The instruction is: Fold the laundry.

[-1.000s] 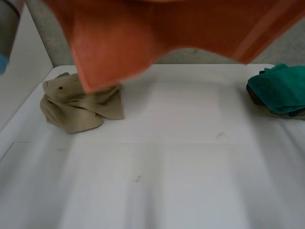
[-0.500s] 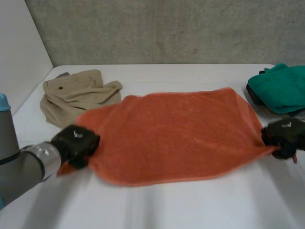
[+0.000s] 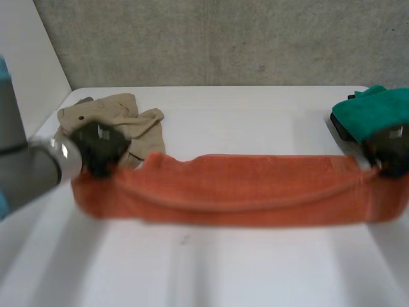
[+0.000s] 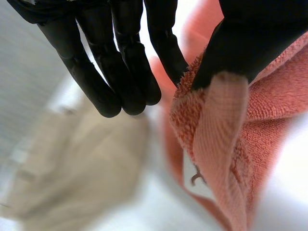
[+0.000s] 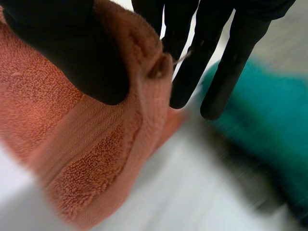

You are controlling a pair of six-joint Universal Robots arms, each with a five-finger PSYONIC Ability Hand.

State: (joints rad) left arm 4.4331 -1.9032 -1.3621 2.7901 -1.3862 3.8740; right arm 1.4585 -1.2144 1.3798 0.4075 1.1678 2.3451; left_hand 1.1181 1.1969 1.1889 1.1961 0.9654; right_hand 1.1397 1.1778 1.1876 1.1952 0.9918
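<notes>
Half a second ago the orange terry towel (image 3: 236, 188) lay spread wide. Now it is a narrow, doubled band stretched from 9 to 3 o'clock across the white surface (image 3: 223, 268), and both hands have moved toward 12 o'clock. The left hand (image 3: 99, 147) pinches the towel's 9 o'clock corner between thumb and straight fingers, close against the crumpled beige garment (image 3: 137, 118) at 10 o'clock. The right hand (image 3: 388, 150) pinches the 3 o'clock corner likewise, beside the green cloth (image 3: 374, 112) at 2 o'clock. The left forearm reaches in low from 9 o'clock
</notes>
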